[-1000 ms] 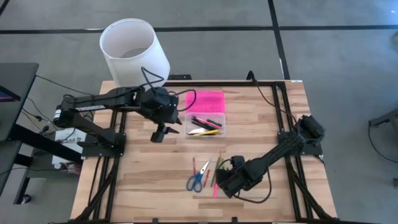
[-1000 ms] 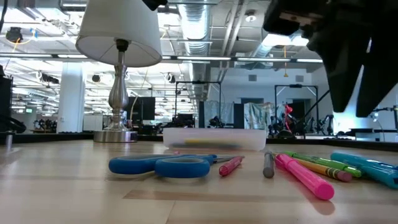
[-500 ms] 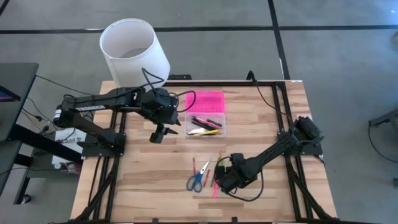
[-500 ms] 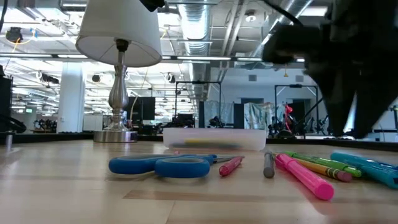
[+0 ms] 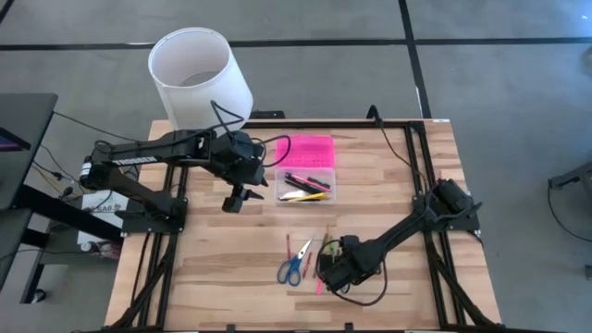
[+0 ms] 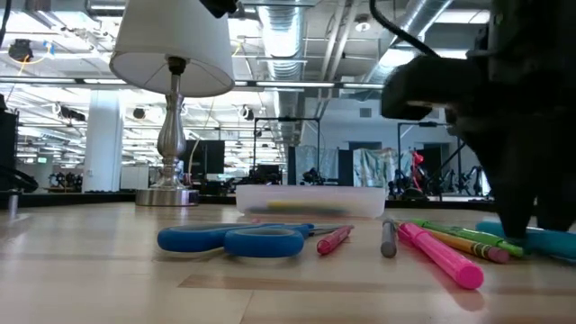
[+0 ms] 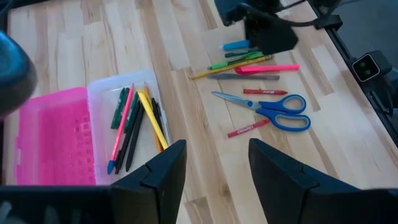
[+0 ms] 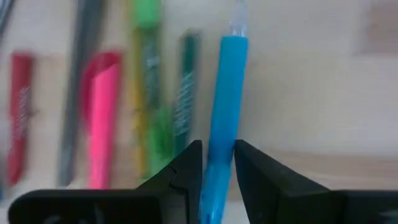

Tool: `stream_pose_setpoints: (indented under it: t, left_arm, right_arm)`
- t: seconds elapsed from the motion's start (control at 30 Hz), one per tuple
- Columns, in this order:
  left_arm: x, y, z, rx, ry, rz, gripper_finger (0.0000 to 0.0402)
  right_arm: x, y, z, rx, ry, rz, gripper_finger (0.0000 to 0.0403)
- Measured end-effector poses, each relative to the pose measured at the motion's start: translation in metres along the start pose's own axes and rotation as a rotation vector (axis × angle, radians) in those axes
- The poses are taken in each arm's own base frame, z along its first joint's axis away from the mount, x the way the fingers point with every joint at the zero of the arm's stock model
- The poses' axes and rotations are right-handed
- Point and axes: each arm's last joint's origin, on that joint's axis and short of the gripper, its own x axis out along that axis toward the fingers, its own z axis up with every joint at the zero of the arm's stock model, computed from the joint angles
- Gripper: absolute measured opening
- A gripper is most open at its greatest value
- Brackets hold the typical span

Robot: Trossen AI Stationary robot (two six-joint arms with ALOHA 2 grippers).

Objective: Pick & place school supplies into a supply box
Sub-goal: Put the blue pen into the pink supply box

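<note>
A bright blue plastic marker [image 8: 227,99] lies on the pale wooden table [image 5: 222,268], the outermost of a small row of loose school supplies, with the right gripper [image 8: 217,163] lowered over it and one dark finger on each side of its barrel. The wrist view shows the fingers close against the marker, but whether they have actually clamped it cannot be told. Beside the marker in the same row lie a green pen [image 8: 185,87], a yellow-and-green pencil [image 8: 147,93], a fat pink highlighter [image 6: 440,253] and a grey pen [image 6: 388,239]. Just past these sit a pair of blue-handled scissors [image 7: 273,111] and two short red crayons [image 7: 249,129], all flat on the wood near the table's front edge.

Well apart, toward the back of the table, stands the clear plastic pencil case [image 5: 305,183] with its bright pink lid [image 5: 306,150] folded open flat behind it. Several pens already lie inside, among them yellow, pink, green and black ones.

The left gripper [image 5: 238,198] hangs above the table just beside the case, its fingers partly open and holding nothing. At the table's far left corner stands a lamp with a white cylindrical shade [image 5: 199,76] on a silver metal base [image 6: 169,162].
</note>
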Motion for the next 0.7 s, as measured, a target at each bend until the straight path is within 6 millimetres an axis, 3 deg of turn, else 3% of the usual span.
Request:
stream_pose_setpoints:
  t: [0.4,0.7]
  left_arm:
    - [0.0,0.0,0.0,-0.001,0.003,0.008,0.0169]
    - [0.0,0.001,0.0,-0.006,0.004,0.035,0.0169]
  right_arm:
    - [0.009,-0.006,-0.006,-0.023,-0.001,-0.061,0.0082]
    - [0.008,-0.011,-0.004,-0.076,-0.007,-0.121,0.0033]
